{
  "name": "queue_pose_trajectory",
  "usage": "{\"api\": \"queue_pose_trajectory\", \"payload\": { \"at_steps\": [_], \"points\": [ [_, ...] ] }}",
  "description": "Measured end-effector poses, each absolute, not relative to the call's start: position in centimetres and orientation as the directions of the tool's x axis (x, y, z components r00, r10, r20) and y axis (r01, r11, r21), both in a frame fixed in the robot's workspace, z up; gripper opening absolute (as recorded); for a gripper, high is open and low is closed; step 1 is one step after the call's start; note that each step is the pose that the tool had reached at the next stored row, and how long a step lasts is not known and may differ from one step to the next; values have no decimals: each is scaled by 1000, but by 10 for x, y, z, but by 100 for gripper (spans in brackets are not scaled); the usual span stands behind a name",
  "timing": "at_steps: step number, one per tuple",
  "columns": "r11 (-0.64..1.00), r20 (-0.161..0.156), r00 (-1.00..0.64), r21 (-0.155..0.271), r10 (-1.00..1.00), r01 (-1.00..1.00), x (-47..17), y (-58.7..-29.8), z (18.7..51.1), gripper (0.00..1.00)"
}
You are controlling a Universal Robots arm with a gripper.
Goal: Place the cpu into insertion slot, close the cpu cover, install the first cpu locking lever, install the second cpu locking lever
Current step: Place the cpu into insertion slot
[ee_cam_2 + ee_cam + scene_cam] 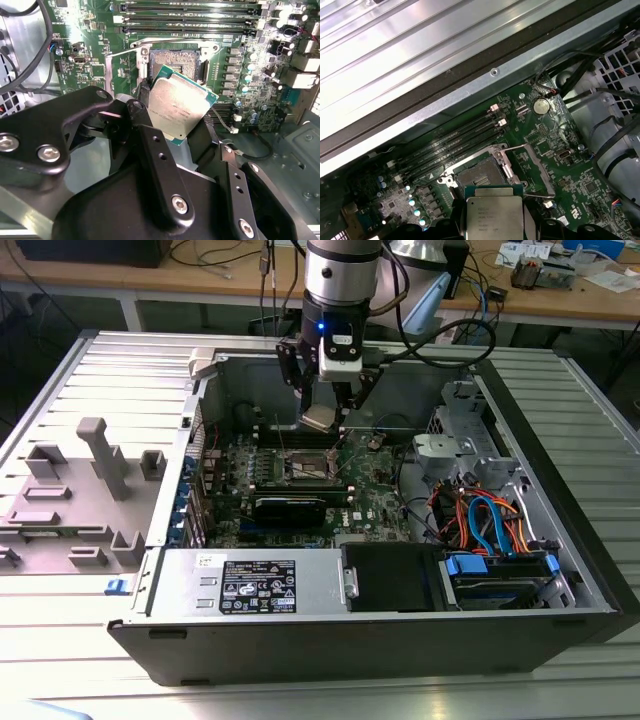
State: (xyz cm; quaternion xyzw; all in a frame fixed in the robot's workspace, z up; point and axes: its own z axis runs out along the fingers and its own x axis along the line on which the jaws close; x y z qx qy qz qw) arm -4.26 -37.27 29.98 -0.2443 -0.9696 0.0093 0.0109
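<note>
Gripper [325,405] fingers [200,141] clamped on opposite edges of cpu [181,107]. Cpu held in air just above open insertion slot [175,62], not seated. Judged: light, stiff, thin chip; smooth metal top slippery; underside contacts fragile, so edge grip suits.

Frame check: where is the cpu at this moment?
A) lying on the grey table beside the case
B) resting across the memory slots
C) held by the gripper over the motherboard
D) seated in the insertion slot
C: the gripper is shut on the cpu, holding it tilted over the motherboard, while the insertion slot lies open and empty.
</note>
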Motion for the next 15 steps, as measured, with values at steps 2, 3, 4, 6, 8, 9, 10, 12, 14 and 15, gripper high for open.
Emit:
{"api": "queue_pose_trajectory", "payload": {
  "at_steps": [2, 3, 4, 6, 8, 9, 10, 12, 14, 15],
  "points": [
    [877, 17, -877, -23, 480, 479, -43, -373, 300, 55],
    [876, 17, -876, -23, 483, 482, -43, -373, 300, 55],
    [874, 16, -874, -23, 485, 485, -43, -373, 300, 55],
    [873, 17, -873, -23, 488, 487, -43, -373, 300, 55],
    [871, 17, -871, -23, 491, 490, -43, -373, 300, 55],
    [870, 17, -870, -23, 492, 492, -43, -373, 300, 55],
    [869, 17, -869, -23, 495, 495, -43, -373, 300, 55],
    [868, 16, -868, -23, 497, 496, -43, -373, 300, 55],
    [866, 17, -866, -23, 500, 500, -43, -373, 300, 55],
    [865, 17, -865, -23, 501, 501, -43, -373, 300, 55]
  ]
}}
